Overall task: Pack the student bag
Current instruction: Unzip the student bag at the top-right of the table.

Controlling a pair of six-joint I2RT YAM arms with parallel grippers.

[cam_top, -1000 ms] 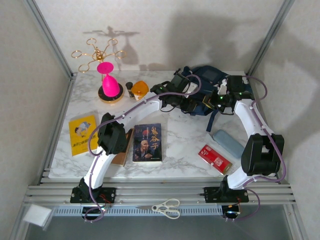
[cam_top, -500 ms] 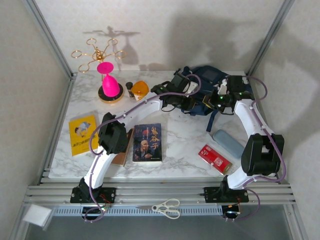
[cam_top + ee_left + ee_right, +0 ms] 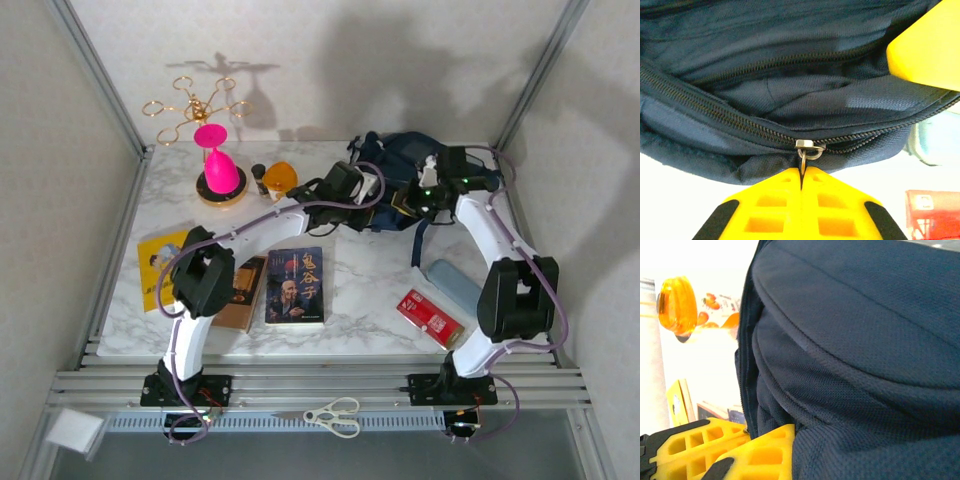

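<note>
The student bag (image 3: 405,160) lies at the far right of the table (image 3: 370,270), against the back edge, with both arms reaching in to it. In my left wrist view its navy cloth (image 3: 790,90) is crossed by rows of zip teeth, and the zip pull (image 3: 807,148) sits right at my fingertips. The left gripper (image 3: 801,172) is pressed together with the pull's ring pinched between the yellow fingers. The right gripper (image 3: 747,432) is clamped tight at the bag's side seam. The angle is too close for me to say whether any cloth is caught in it.

I judge we are at the opening step: the zip is gripped, the mouth does not look wide enough to load, and I see nothing inside yet.

Everything else is out on the marble. Just near of the bag on the right are a grey-blue case (image 3: 458,285) and a red packet (image 3: 430,317). Nearer the middle is a dark-covered book (image 3: 296,285), and a yellow book (image 3: 165,265) lies well to the left. An orange object (image 3: 280,178) and a small bottle (image 3: 259,178) sit left of the bag, with a pink goblet (image 3: 217,160) beyond them. Scissors (image 3: 335,415) rest on the near rail. So almost all the packing is left.
</note>
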